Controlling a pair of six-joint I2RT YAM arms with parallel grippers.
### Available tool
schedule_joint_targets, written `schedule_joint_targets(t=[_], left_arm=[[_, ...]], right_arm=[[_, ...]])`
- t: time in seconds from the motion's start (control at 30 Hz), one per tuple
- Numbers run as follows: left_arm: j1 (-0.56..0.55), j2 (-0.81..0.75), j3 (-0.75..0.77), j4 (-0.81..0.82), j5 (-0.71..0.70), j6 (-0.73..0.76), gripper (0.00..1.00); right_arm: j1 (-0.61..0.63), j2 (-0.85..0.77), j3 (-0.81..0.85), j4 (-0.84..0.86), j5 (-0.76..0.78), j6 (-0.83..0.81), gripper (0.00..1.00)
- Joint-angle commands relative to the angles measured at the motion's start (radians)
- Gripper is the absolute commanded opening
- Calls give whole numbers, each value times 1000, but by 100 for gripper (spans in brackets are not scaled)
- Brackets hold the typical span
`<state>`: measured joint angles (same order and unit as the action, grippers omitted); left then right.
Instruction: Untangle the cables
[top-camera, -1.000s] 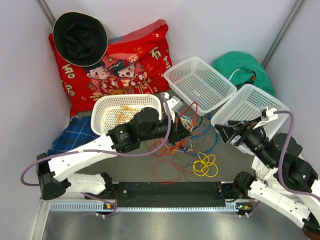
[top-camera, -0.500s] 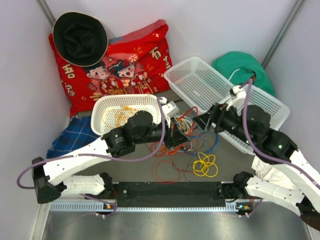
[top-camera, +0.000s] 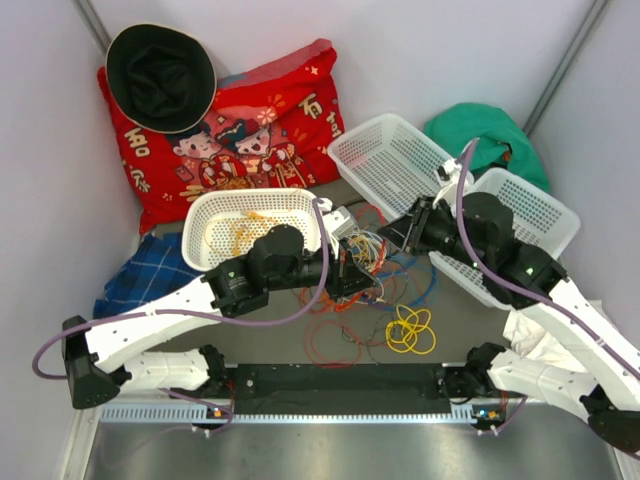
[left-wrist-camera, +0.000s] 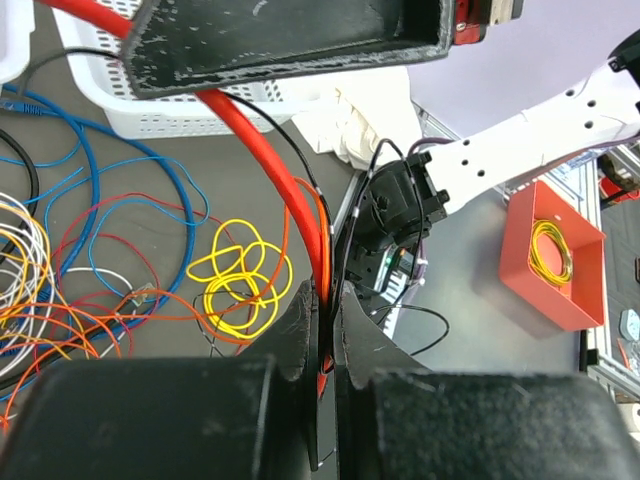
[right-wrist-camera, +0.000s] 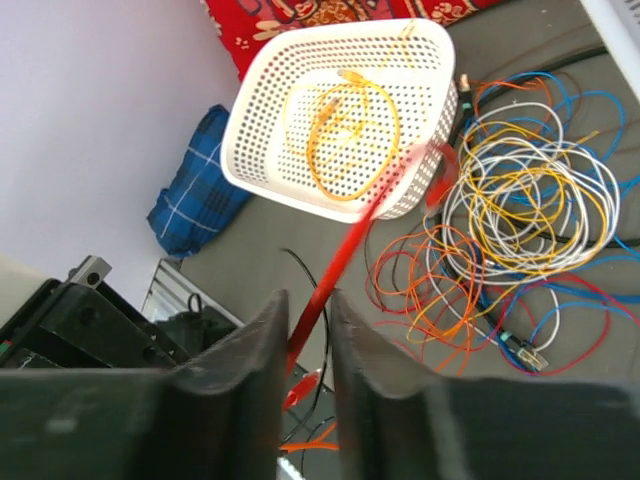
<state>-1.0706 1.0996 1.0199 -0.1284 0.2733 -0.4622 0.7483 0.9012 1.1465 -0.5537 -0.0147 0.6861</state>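
1. The left pincer (left-wrist-camera: 322, 305) is biting down hard, its two fingers pressing together on the red cable (left-wrist-camera: 250, 140) right at the tips.
2. That red cable is looking thick, smooth and glossy. It is leaving the fingertips and arcing forward and to the left of the pincer. Its long axis is slanting away until it is slipping under a dark block (left-wrist-camera: 290, 40) at the far edge of the left wrist view.
3. The rest of the cables (right-wrist-camera: 510, 195) are lying on the desk (right-wrist-camera: 250, 265) as a loose tangle of thin orange, yellow, blue, red and grey-white loops. They are sitting ahead and to the right of the right pincer (right-wrist-camera: 307, 300), and off to the left of the left one.
4. A yellow coil (left-wrist-camera: 240, 290) is lying flat in several overlapping rings, just ahead and left of the left pincer's tips, at the edge of the tangle.
5. The right pincer's fingers are standing close together with only a narrow slot between them. The red cable is running dead straight along that slot, pointing ahead and to the right. I cannot tell whether the fingers are squeezing it or it is merely passing beyond them.
6. Ahead of the right pincer a white basket (right-wrist-camera: 255, 125) is holding an orange coil (right-wrist-camera: 350, 135), and the red line is aiming at its near right corner.
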Motion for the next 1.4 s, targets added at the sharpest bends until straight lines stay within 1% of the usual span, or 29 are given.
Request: schedule_joint_targets(t=[0.0,0.2,0.23,0.27,0.3,0.37,0.4,0.43,0.53,0.67,0.77,0.8,0.87,0.9,0.93,1.0,1.03,1.07,1.1,1.17,1.2,1.23,1.3,1.37], left_arm=[[-3,-33,-9,61,20,8,0],[-3,-52,-27,59,6,8,0],[-5,-50,-30,56,0,5,0],[-3,-49,-30,50,-23,-1,3],[-3,-41,-30,41,-34,-6,11],[-3,-32,-29,16,-63,-13,42],[-3,-26,-30,9,-83,-27,75],[-3,-23,-30,-11,-106,-38,99],[-3,-4,-18,-43,-184,-67,99],[-3,19,6,-109,-264,-93,99],[-3,17,-1,-128,-359,-112,99],[-3,14,-4,-145,-385,-122,99],[-3,9,-18,-158,-466,-147,99],[-3,9,-21,-189,-492,-154,99],[-3,9,-20,-212,-558,-165,99],[-2,19,-17,-259,-629,-219,99],[0,23,-17,-316,-663,-237,99],[4,37,-17,-336,-698,-271,99],[8,42,-18,-359,-707,-288,99],[15,55,-23,-395,-707,-329,98],[18,59,-32,-396,-704,-338,98],[20,62,-37,-396,-698,-345,98],[21,66,-50,-390,-678,-355,98],[21,63,-61,-370,-665,-360,98]], right_arm=[[-27,24,15,80,-62,10,9],[-35,15,13,52,-57,-8,0],[-36,12,16,48,-45,-14,0],[-38,4,27,43,-38,-25,0],[-38,-2,36,31,-24,-51,0],[-38,-15,88,5,36,-89,0],[-40,-13,113,-11,56,-108,0],[-41,-9,168,-46,94,-152,0],[-47,25,273,-116,142,-212,0],[-66,56,347,-153,191,-261,0],[-81,73,393,-167,268,-304,0],[-99,77,401,-169,322,-324,0],[-130,88,415,-164,364,-333,0],[-168,90,417,-166,399,-333,0],[-193,100,417,-166,409,-330,0],[-269,111,411,-164,424,-292,0],[-289,116,397,-163,435,-277,0],[-302,122,385,-160,449,-264,0],[-317,120,369,-152,475,-235,0],[-381,114,305,-121,469,-192,0],[-409,113,283,-112,440,-136,0],[-473,111,247,-94,417,-110,0],[-513,117,210,-59,391,-65,0],[-579,128,176,-16,377,-36,0]])
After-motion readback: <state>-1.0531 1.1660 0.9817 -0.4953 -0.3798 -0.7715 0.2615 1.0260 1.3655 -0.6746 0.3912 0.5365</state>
